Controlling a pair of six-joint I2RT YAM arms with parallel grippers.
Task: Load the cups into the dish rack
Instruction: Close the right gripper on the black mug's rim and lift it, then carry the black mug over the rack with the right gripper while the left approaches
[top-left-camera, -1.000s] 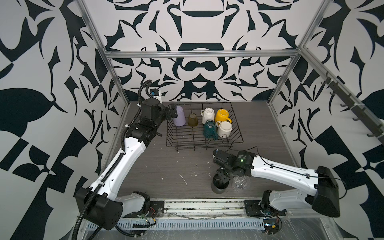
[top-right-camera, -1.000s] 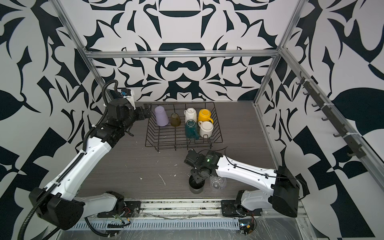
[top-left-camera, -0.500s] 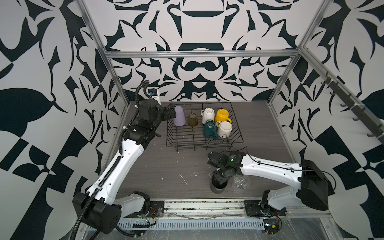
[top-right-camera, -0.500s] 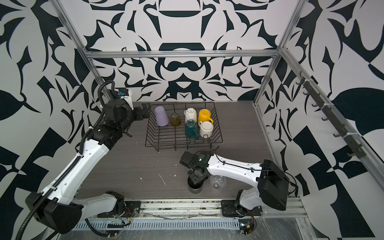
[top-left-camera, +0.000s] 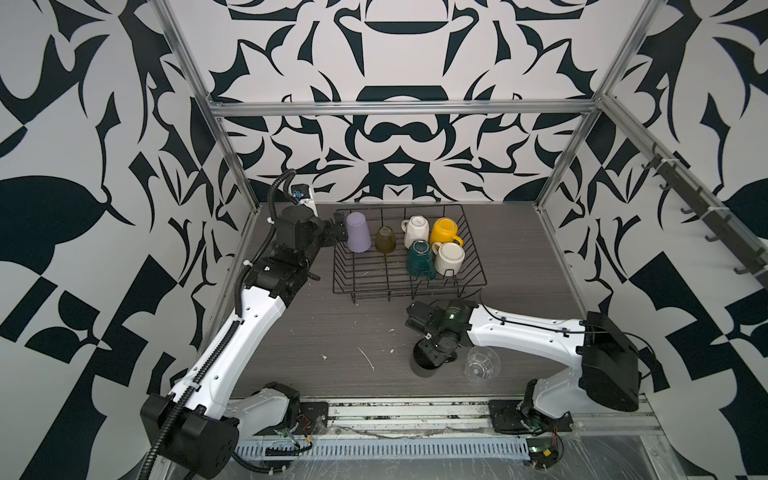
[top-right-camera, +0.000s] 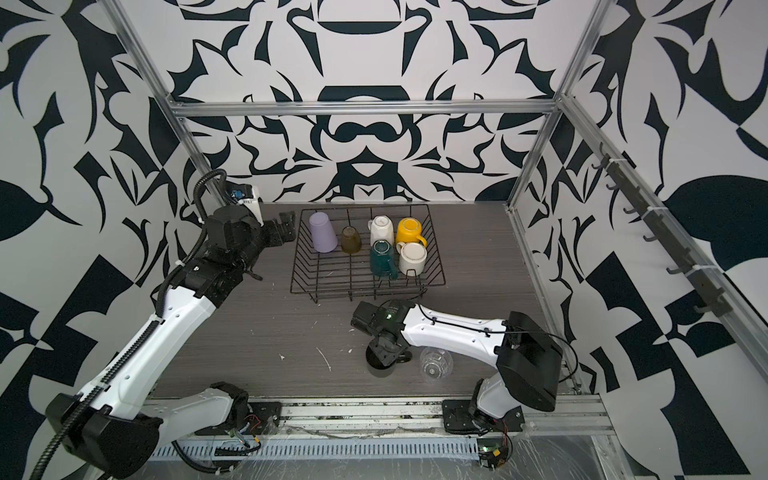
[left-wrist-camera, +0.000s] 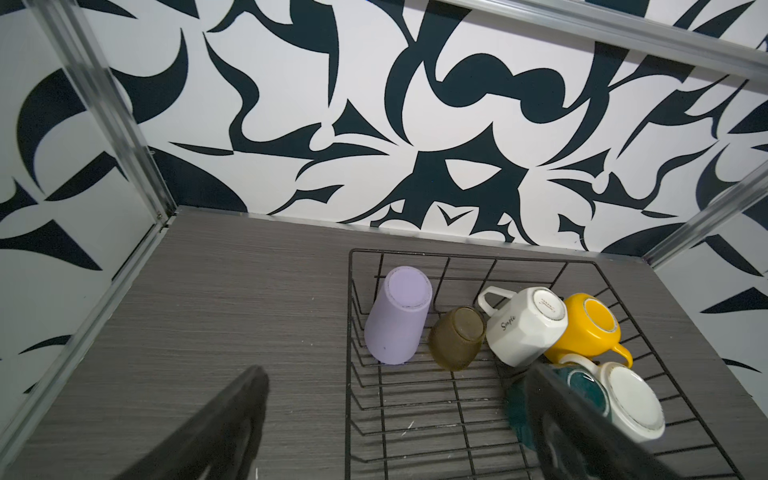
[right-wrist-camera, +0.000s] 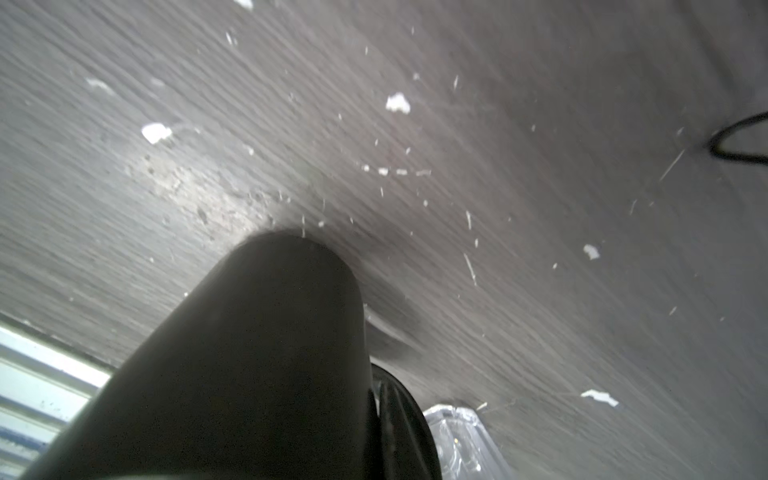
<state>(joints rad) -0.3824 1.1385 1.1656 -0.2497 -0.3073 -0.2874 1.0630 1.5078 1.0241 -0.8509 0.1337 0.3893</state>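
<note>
The black mug sits on the table near the front edge, just beside the clear glass and well apart from the part-loaded dish rack; the right gripper is clenched on what looks like its wall. The lift should go straight up, clear of the glass, then over the rack's near rim onto bare wires; the left gripper hangs released by the rack's far left corner.

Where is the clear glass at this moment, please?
In both top views the clear glass sits on the table near its front edge, right of the middle. It is just right of the black mug and outside the dish rack.
</note>
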